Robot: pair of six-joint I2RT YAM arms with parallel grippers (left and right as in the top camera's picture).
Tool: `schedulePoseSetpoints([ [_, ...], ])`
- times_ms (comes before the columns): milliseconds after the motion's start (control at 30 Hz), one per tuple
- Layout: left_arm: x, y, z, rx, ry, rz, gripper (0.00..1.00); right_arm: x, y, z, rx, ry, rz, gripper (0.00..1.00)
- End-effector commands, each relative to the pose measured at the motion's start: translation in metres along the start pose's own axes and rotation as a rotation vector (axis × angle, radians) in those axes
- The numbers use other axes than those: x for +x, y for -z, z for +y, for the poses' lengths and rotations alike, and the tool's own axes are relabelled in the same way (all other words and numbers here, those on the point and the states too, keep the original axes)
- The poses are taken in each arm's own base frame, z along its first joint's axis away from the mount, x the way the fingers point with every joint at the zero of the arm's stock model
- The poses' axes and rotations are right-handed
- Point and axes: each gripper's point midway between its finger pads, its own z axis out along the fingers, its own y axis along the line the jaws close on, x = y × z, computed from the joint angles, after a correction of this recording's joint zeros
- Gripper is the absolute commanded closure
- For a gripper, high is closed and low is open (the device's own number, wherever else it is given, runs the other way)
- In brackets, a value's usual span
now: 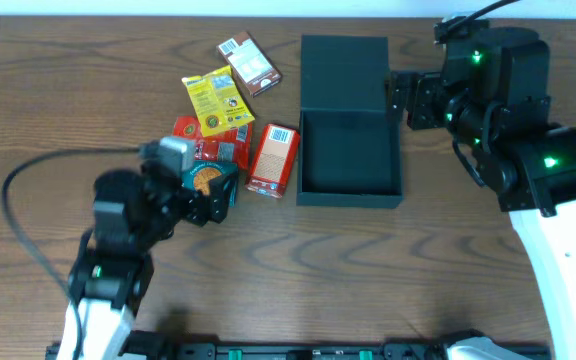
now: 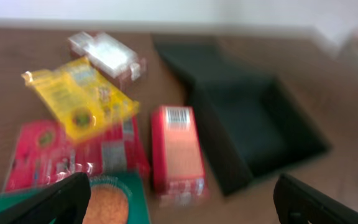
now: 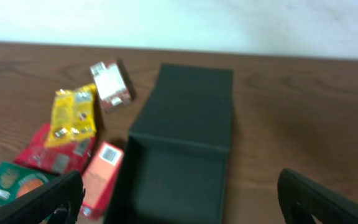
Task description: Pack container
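The black container lies open at the table's middle, its flap lid folded back flat and its tray empty. It also shows in the left wrist view and the right wrist view. My left gripper is open and hovers over the near end of a teal cookie box, which also shows in the left wrist view between the open fingers. My right gripper is open and empty above the container's right rear corner; its fingers frame the tray.
Left of the container lie an orange-red box, a red packet, a yellow packet on top of it, and a brown package farther back. A black cable loops at the left.
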Motion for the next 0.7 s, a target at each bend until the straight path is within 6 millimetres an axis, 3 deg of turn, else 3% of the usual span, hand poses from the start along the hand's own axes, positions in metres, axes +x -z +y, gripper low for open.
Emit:
schedulePoseSetpoints([
  [0,-0.016,-0.025,-0.014,0.045,-0.242,0.075,0.05,-0.002,0.007,-0.013,0.063,0.01,-0.014,0.01],
  [133,-0.009,-0.064,-0.025,0.041,-0.324,0.207,0.05,0.002,0.011,-0.019,0.085,0.006,0.0,0.01],
  [300,0.029,-0.108,-0.046,0.109,-0.347,0.357,0.05,0.011,0.013,-0.032,0.116,-0.013,0.04,0.01],
  [433,0.044,-0.118,-0.049,0.149,-0.328,0.395,0.05,0.017,0.013,-0.039,0.134,-0.023,0.067,0.01],
  [600,0.052,-0.116,-0.048,0.146,-0.319,0.428,0.05,0.019,0.014,-0.042,0.141,-0.027,0.073,0.01],
  [667,0.059,-0.112,-0.035,0.089,-0.305,0.47,0.05,0.019,0.014,-0.043,0.141,-0.027,0.073,0.01],
])
